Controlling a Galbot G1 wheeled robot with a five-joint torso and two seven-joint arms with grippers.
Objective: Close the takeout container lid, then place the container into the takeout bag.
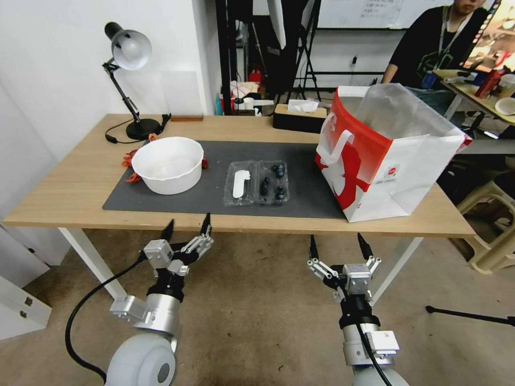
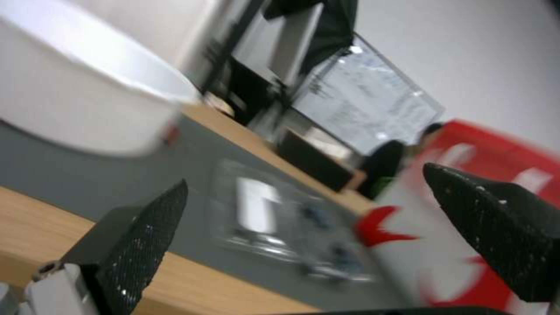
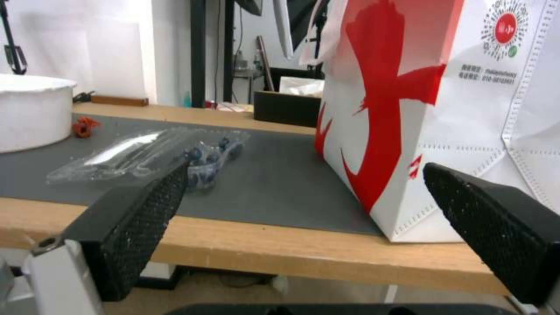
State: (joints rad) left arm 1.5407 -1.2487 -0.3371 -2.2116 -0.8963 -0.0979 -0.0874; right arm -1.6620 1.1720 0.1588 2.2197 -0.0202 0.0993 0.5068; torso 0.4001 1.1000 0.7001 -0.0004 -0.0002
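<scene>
L gripper point(image 1: 186, 227): wide open, empty, in front of table edge point(image 1: 236, 224).
R gripper point(image 1: 338, 244): same.
Container point(image 1: 272, 183): lid point(image 1: 241, 184) flat open, near takeout bag point(image 1: 386, 155).

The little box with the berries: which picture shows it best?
The head view. There the container lies flat open on the gray mat, sticker lid beside berry half. The right wrist view sees it low from the side, partly behind a finger. The left wrist view shows it blurred.
</scene>
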